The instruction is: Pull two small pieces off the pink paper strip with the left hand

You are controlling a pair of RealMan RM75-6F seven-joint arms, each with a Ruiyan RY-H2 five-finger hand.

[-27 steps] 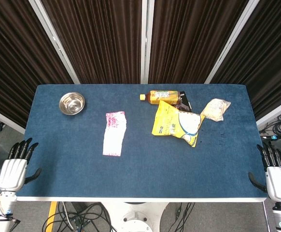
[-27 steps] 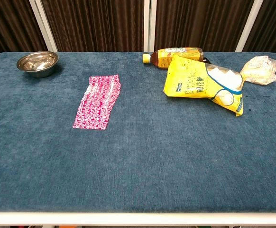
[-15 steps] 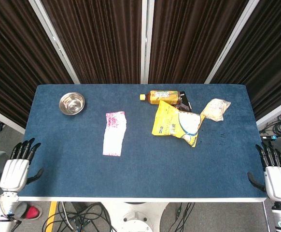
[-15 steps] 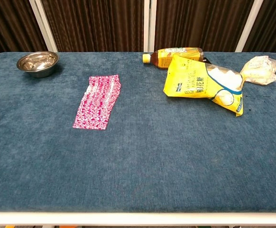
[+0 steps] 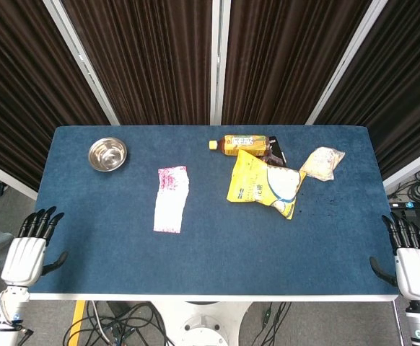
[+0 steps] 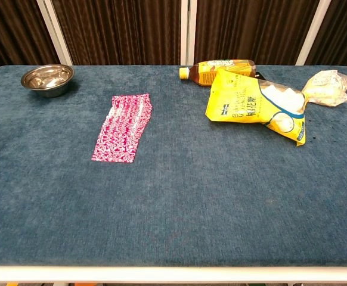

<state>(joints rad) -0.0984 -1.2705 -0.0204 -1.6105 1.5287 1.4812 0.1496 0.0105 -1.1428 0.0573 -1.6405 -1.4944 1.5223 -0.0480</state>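
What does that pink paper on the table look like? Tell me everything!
The pink paper strip is a long, thin rectangle printed with a busy pink-and-white pattern. It lies flat on the blue table, left of the middle, with one short end toward the curtains. It looks whole, with no pieces torn off yet. Nothing touches it except the tabletop; the left robot hand waits off the table's near corner.

Left hand (image 5: 24, 256) and right hand (image 5: 415, 267) empty, fingers extended, off the near corners.
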